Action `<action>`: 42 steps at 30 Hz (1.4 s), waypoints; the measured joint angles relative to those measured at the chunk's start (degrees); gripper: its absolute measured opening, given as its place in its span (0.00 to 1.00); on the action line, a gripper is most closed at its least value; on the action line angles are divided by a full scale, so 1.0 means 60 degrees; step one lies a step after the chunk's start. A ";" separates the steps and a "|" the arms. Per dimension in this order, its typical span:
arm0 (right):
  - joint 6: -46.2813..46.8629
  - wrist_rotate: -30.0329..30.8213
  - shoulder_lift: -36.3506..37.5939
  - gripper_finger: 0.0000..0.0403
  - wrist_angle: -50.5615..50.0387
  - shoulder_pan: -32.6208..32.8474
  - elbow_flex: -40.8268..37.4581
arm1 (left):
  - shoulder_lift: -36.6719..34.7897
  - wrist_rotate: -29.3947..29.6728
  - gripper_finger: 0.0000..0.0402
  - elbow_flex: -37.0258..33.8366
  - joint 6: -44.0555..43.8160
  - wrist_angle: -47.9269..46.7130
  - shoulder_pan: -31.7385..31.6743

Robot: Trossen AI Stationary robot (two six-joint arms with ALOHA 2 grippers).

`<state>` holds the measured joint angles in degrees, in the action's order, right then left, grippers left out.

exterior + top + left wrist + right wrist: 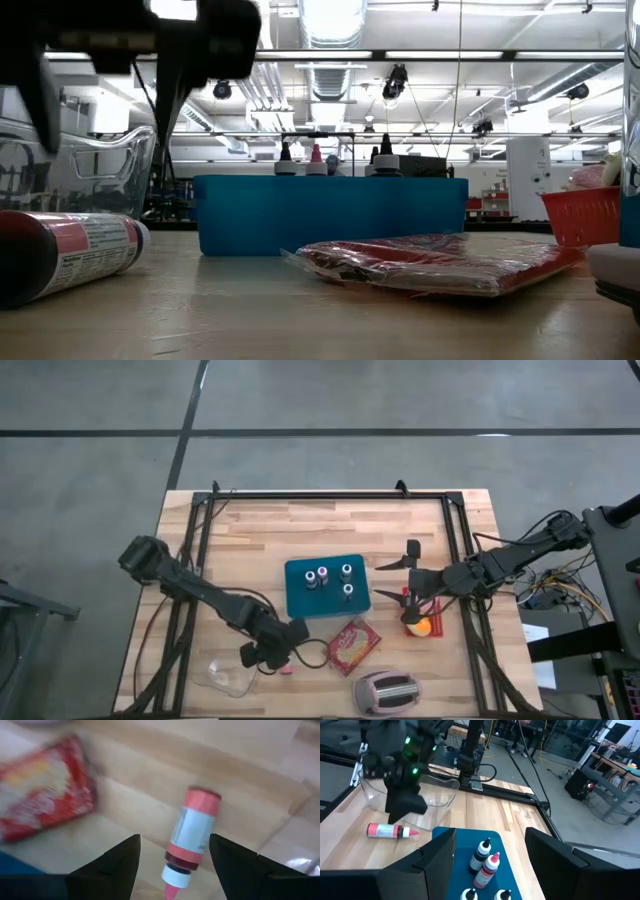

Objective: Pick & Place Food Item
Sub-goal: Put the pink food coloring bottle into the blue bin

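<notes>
A pink-and-white bottle [192,837] lies on its side on the table near the front; it also shows in the low view [60,255] and the right wrist view [387,831]. My left gripper [265,652] is open just above it, one finger on either side, touching nothing. A red snack packet [353,645] lies flat to the right of the bottle. My right gripper [395,581] is open and empty beside the right side of the blue tray [300,600], which holds several small bottles.
A clear container [225,676] stands at the front left beside the left gripper. A toaster [387,692] sits at the front edge. A red basket with an orange thing [421,625] stands below the right gripper. A black frame [330,497] borders the table.
</notes>
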<state>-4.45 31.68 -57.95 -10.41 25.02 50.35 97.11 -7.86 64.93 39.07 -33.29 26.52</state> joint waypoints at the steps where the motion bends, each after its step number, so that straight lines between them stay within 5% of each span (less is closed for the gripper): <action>1: 0.0000 0.0003 0.0000 0.58 -0.0015 0.0000 0.0000 | 0.0169 0.0002 0.61 0.0046 0.0000 -0.0103 0.0000; 42: -0.0112 -0.0030 0.0028 0.58 0.0034 0.0000 0.0000 | 0.1685 0.0100 0.59 0.0070 0.0285 -0.0206 -0.0044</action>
<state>-5.13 31.51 -57.79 -10.21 25.02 50.35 107.22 -7.26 65.35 40.78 -34.52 26.26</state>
